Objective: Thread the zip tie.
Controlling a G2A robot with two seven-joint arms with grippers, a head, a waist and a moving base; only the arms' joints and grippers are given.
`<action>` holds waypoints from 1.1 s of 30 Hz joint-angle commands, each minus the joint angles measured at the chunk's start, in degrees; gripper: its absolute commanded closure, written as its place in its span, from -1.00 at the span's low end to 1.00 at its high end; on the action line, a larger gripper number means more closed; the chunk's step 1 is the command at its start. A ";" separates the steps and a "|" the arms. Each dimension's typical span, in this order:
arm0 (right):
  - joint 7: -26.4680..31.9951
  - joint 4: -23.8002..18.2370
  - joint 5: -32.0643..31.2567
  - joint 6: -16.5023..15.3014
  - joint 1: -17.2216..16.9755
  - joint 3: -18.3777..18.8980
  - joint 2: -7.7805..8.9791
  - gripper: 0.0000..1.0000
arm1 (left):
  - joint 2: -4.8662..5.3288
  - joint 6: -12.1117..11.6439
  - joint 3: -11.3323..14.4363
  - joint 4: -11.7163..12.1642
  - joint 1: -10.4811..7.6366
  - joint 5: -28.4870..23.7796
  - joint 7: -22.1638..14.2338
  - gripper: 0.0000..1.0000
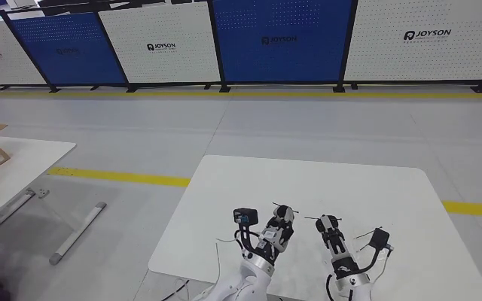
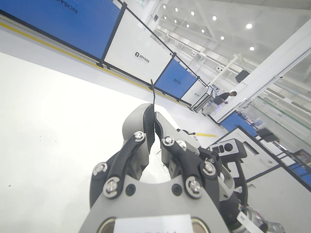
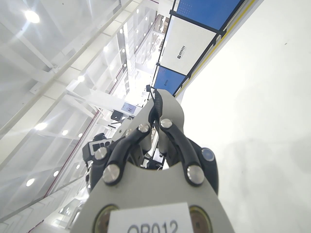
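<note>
Left jaws closed on tie (image 2: 153,98), thin end poking out at centre frame. Right jaws clamped just behind head (image 3: 148,87), centre frame. In top view both sit lower centre, over worktop (image 1: 339,180), slightly apart. We judge alignment in hand: we hold both grips tight, square thin end to head slot, close gap slowly, watch tie for buckling.

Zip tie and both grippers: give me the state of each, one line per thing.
Left gripper: shut on the zip tie, with a thin black tip sticking out past the fingertips.
Right gripper: shut on the zip tie, with what looks like the head end poking out.
Zip tie: not threaded; the two gripped ends are held apart above the table.
</note>
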 commanded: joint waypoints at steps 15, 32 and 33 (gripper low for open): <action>1.51 1.17 2.90 1.76 3.32 -1.13 -0.76 1.00 | -0.22 0.56 0.56 0.26 -0.19 0.53 0.18 1.00; 0.55 1.99 0.77 2.91 4.53 -2.70 -1.66 1.00 | -0.22 0.56 0.56 0.26 -0.19 0.53 0.18 1.00; 0.48 1.90 0.73 2.76 4.42 -2.74 -1.69 1.00 | -0.22 0.56 0.56 0.26 -0.19 0.53 0.18 1.00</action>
